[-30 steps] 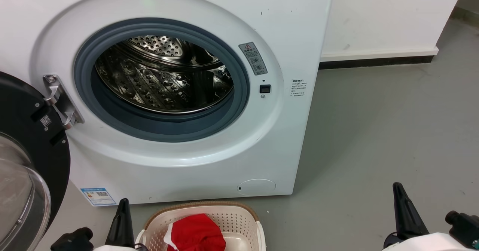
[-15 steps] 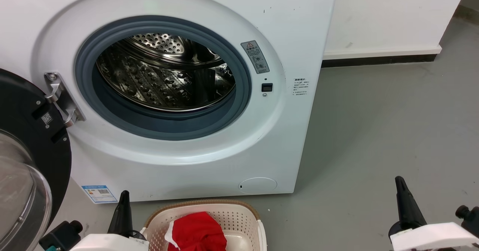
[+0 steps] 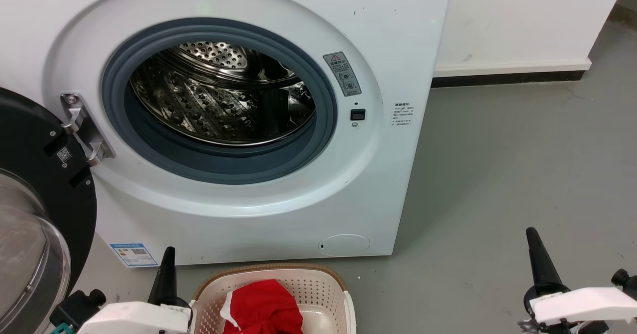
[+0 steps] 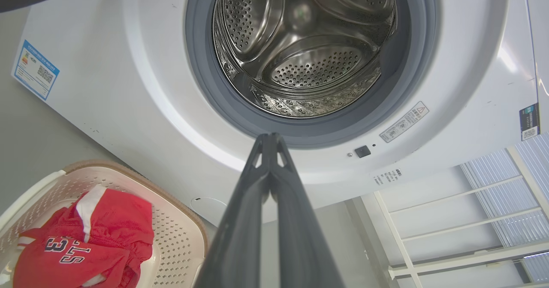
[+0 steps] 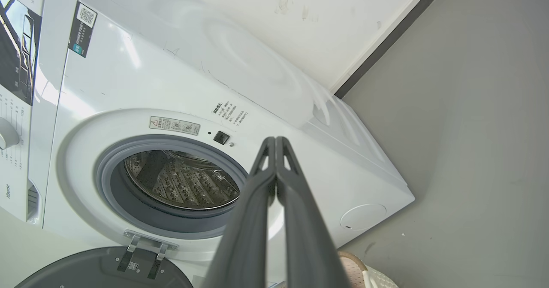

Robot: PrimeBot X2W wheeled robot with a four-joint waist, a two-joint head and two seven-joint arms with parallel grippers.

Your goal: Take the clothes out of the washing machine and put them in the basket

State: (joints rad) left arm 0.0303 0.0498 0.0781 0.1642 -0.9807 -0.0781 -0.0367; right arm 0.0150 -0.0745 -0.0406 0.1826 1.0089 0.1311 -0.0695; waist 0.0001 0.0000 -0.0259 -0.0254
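Head view, washing machine: fills the upper left and centre. Its black-framed door stands open at the left edge, and the steel drum shows through the grey-rimmed porthole.
Head view, basket: bottom centre on the grey floor, just in front of the machine.
Head view, clothes: a red heap with a white patch, lying in the basket.
Head view, left gripper: bottom left, just beside the basket's left rim, apart from the clothes.
Head view, right gripper: bottom right, well apart from the basket and the clothes.
Left wrist view, left gripper: fingers pressed together, clenched on nothing, tips over the porthole's lower rim. The clothes lie in the basket at lower left, white lettering showing.
Right wrist view, right gripper: fingers closed tip to tip, empty, tips at mid-frame over the machine's white front, right of the porthole. A bit of the basket's rim shows at the bottom edge.
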